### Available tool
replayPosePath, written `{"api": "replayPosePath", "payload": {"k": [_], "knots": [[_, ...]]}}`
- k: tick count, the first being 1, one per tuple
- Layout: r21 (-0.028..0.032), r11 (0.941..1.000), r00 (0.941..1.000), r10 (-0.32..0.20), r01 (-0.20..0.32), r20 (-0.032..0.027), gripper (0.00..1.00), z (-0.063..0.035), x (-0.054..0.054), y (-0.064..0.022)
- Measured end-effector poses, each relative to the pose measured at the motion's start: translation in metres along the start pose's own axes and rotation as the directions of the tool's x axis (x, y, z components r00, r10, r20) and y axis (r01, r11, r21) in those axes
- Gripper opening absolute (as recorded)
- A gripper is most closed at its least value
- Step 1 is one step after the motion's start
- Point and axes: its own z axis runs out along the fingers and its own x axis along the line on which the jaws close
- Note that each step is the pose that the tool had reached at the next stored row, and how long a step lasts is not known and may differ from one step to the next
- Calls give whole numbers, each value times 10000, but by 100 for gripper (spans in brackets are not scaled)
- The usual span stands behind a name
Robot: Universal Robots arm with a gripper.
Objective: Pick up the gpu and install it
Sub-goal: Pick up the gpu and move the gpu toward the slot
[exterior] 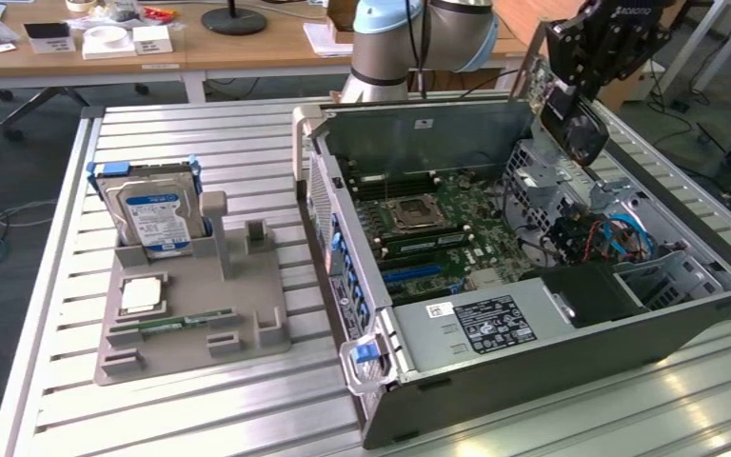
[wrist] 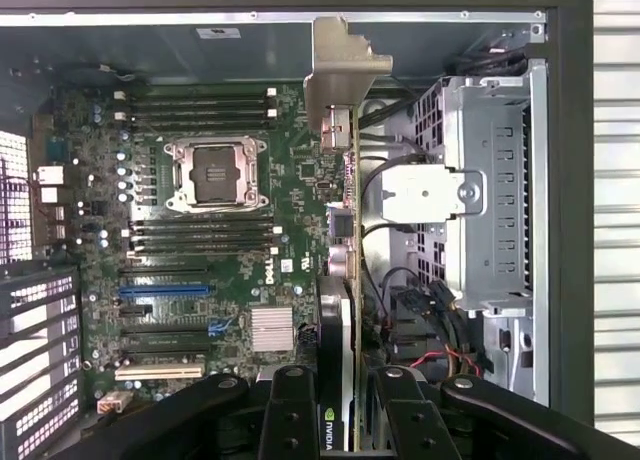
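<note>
My gripper [wrist: 340, 392] is clamped on the gpu [wrist: 338, 320], which hangs edge-on over the motherboard [wrist: 290, 210] in the open computer case [wrist: 570, 180]. I judge this card stiff and light, yet fragile. Holding its flat sides, away from the metal bracket [wrist: 340, 65], seems safest.

1. Computer case [exterior: 556, 381]: one.
2. Motherboard [wrist: 290, 190]: one, inside the case.
3. Processor socket [wrist: 215, 172]: one, inside the case.
4. Banks of memory slots [wrist: 195, 110]: two, inside the case; the slots per bank cannot be counted with certainty.
5. Blue card slot [wrist: 165, 290]: one, inside the case.
6. Finned silver heat sink [wrist: 272, 328]: one, inside the case.
7. Graphics card [wrist: 342, 270]: one, above the open case.
8. Gripper [wrist: 342, 405]: one, above the case.
9. Grey holder [exterior: 194, 347]: one, beside the case, on the exterior view's left.
10. Hard drive [exterior: 156, 214]: one, same side of the case.
11. Memory stick [exterior: 172, 324]: one, same side of the case.
</note>
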Motion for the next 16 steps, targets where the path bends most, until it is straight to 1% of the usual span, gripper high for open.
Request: {"api": "replayPosePath", "payload": {"k": [4,16], "knots": [[1,10000,10000,3,-3,-13,27,73,-4,-4],[0,10000,10000,1,-1,-15,27,290,0,-26]]}}
